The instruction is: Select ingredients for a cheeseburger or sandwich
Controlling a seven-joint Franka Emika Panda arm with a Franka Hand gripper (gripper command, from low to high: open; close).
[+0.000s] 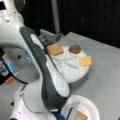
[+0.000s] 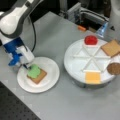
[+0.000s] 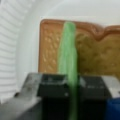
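A tan bread slice (image 2: 39, 77) lies on the white plate (image 2: 50, 82) at a front view's left, with the green leaf (image 2: 33, 71) over it. My gripper (image 2: 26, 67) is at the leaf's left edge, shut on the leaf. In the wrist view the leaf (image 3: 68, 55) runs edge-on between the dark fingers (image 3: 53, 83), above the bread (image 3: 90, 52). On the divided tray (image 2: 75, 62) sit a red disc (image 2: 90, 40), a bread square (image 2: 111, 48), a brown patty (image 2: 114, 68) and a yellow cheese square (image 2: 92, 77). The gripper's fingers are below the frame in a front view where the tray (image 1: 72, 72) shows.
The arm's white and grey link (image 1: 42, 72) fills a front view's left and covers part of the plate (image 1: 87, 105). Grey equipment with an orange part (image 2: 81, 28) stands behind the tray. A dark perforated board (image 2: 15, 107) borders the grey table.
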